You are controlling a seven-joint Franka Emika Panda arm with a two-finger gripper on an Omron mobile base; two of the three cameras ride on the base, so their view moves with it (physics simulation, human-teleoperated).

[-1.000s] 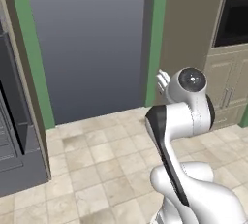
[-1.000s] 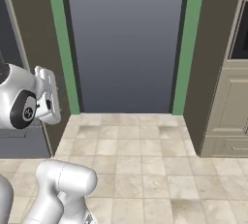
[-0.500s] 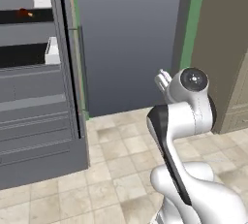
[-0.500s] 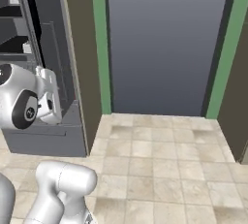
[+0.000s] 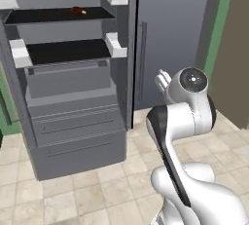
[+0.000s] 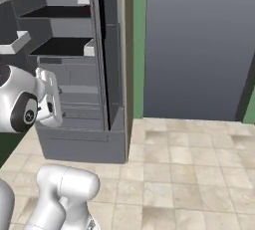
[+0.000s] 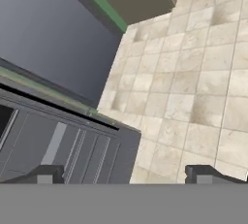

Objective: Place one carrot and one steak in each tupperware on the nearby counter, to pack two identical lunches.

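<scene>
The grey fridge (image 5: 73, 117) stands open ahead and left of the hand, its drawers (image 7: 63, 150) just below the fingertips. On its top dark shelf (image 5: 58, 14), well above the hand, lies a small reddish item (image 5: 78, 10), too small to identify. The gripper (image 7: 126, 174) hangs with jaws wide apart, empty, over tiled floor (image 7: 193, 72)

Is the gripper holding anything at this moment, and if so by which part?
Nothing is held. In the hand view the gripper stands open, with just fridge drawers and floor tiles between its fingertips.
</scene>
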